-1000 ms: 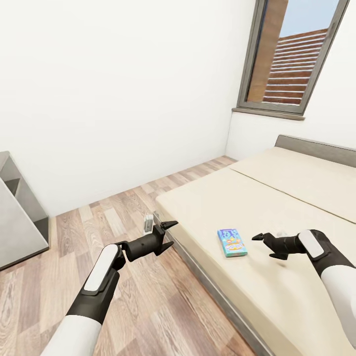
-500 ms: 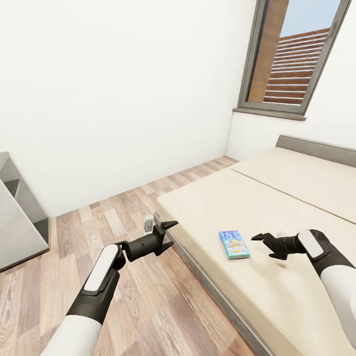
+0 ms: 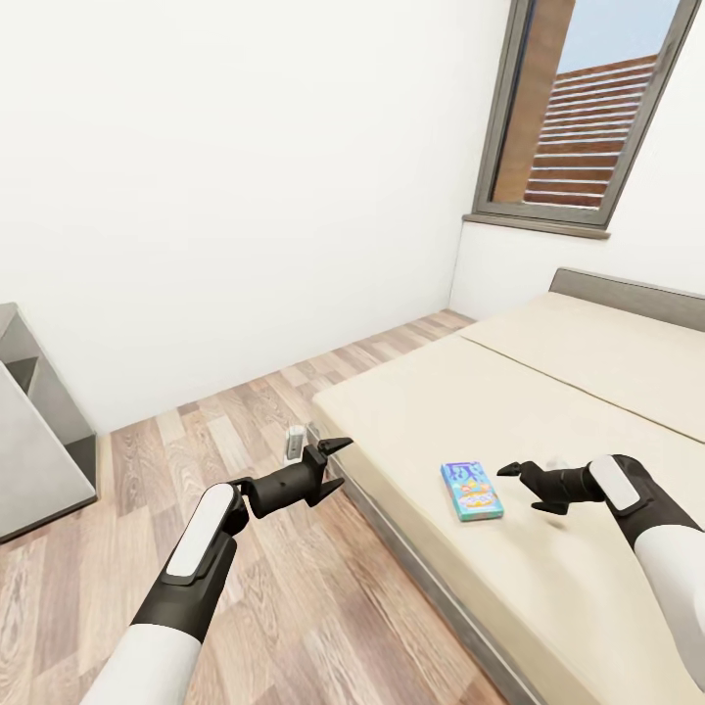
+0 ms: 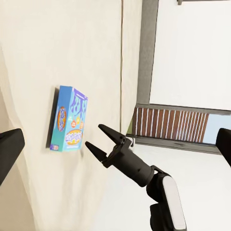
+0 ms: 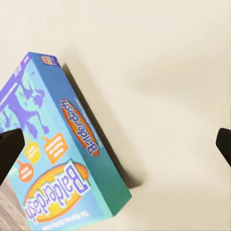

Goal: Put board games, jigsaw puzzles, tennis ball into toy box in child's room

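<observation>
game box [image 3: 472, 491]: blue, flat on bed [image 3: 548, 411] near its edge
right gripper [image 3: 523, 485]: jaws apart, empty, just beside box
left gripper [image 3: 331, 463]: jaws apart, empty, over floor [image 3: 245, 421]

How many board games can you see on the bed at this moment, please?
1. A blue board game lies flat on the bed near its floor-side edge, just ahead of the open right hand. Part of the bed is out of frame, so another may be hidden.

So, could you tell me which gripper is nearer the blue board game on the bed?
Right. The right gripper hovers open just beside the blue board game; the left gripper, also open, hangs over the floor past the bed edge.
</observation>
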